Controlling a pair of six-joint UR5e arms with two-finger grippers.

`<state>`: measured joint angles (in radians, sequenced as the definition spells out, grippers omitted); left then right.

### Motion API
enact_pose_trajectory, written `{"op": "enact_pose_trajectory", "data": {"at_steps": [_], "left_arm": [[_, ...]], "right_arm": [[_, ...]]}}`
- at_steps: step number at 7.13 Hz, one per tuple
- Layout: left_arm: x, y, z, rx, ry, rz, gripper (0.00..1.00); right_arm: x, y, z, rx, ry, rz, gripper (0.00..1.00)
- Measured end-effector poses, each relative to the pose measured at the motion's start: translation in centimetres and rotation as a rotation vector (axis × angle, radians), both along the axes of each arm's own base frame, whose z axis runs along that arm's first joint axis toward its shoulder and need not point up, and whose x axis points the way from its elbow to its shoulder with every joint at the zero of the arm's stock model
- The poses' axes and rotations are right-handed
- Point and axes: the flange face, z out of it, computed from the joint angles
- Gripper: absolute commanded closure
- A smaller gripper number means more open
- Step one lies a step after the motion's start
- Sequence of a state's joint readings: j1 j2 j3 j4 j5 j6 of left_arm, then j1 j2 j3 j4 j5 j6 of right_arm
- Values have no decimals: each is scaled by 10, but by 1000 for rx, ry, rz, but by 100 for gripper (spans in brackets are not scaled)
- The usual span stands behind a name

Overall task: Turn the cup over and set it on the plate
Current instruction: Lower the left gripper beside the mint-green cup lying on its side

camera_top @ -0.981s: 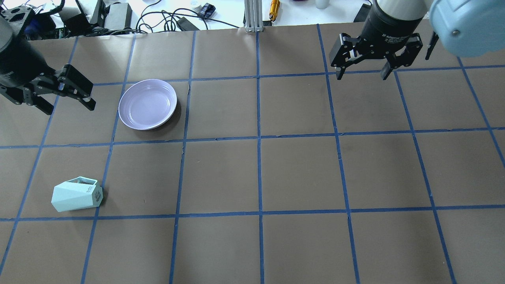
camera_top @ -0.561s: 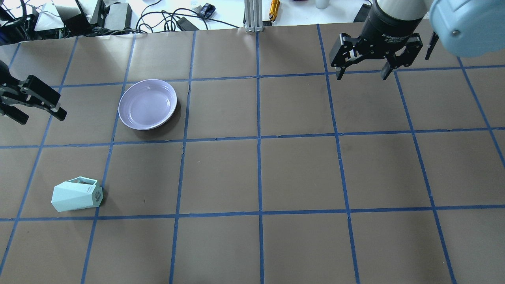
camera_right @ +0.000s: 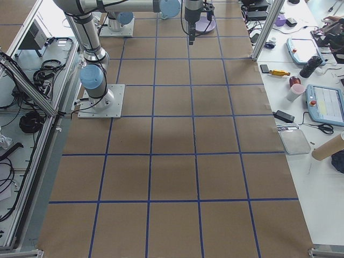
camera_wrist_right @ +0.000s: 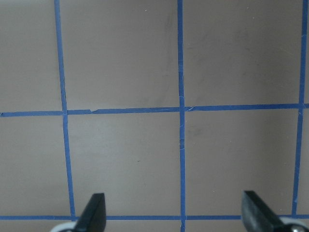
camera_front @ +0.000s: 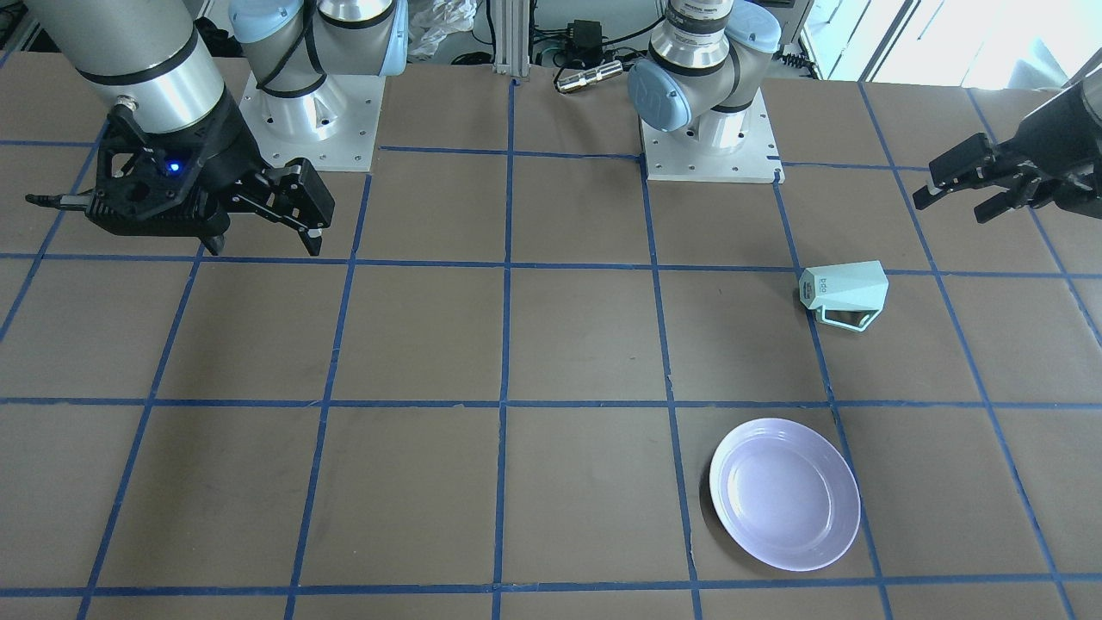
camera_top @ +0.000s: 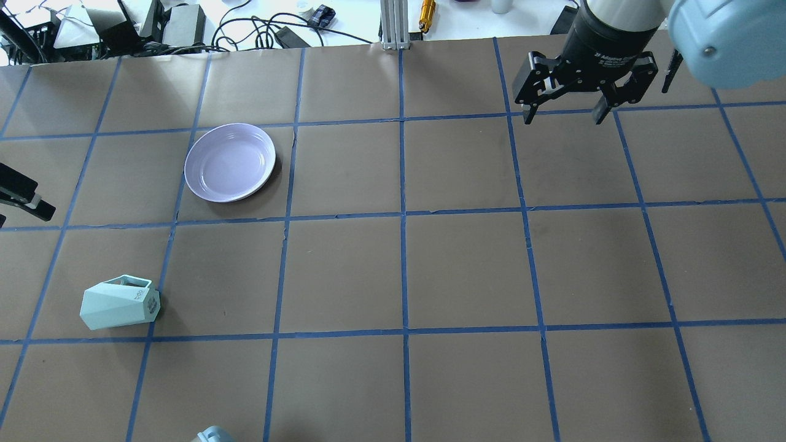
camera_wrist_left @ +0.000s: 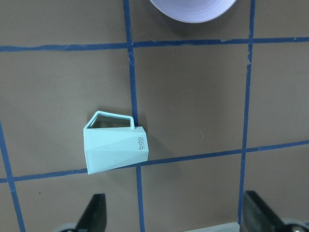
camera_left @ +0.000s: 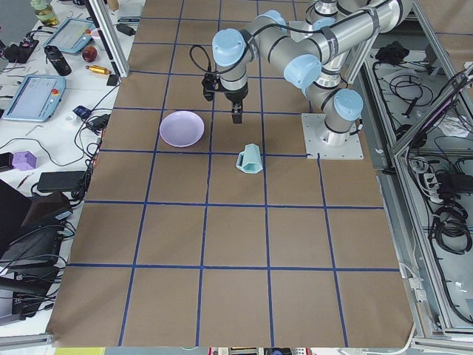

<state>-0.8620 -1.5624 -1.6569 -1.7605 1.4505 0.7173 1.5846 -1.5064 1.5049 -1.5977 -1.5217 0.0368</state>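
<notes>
Across the table, in the front-facing view, the cup (camera_front: 844, 293) is seen lying on its side at the right, with its handle turned toward the bottom of the frame. The plate (camera_front: 785, 495) is set flat lower down, well apart from the cup. The left gripper (camera_front: 947, 212) is held in the air at the right edge, spread wide with nothing in it. The right gripper (camera_front: 263, 250) is held at the upper left, also spread wide and holding nothing. The brown table (camera_front: 551, 344) is crossed by blue tape lines (camera_front: 504, 344).

From overhead, the cup is found at the lower left and the plate at the upper left. Only a small bit of the left gripper is shown at the left edge. The right gripper is seen wide apart at the upper right.

From the left side, the left gripper is pointed down, near the plate and the cup, touching neither.

From the right side, the plate is partly seen at the top edge.

At the left wrist, the cup is seen on its side left of the middle, handle toward the top, and the plate's rim is cut off by the top edge. The fingers are seen far apart at the bottom.

At the right wrist, only table and tape are shown between wide fingers.
</notes>
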Motion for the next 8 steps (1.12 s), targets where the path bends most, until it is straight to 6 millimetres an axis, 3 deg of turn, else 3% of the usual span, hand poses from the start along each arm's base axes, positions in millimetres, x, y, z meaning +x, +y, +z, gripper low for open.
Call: {"op": "enact_pose_trajectory", "data": {"at_steps": [4, 8], "left_arm": [[69, 26, -65, 37, 201, 68, 0], [115, 36, -140, 45, 431, 71, 0]], "right_arm": [[0, 0, 0, 1, 0, 0, 0], [0, 0, 0, 1, 0, 0, 0]]}}
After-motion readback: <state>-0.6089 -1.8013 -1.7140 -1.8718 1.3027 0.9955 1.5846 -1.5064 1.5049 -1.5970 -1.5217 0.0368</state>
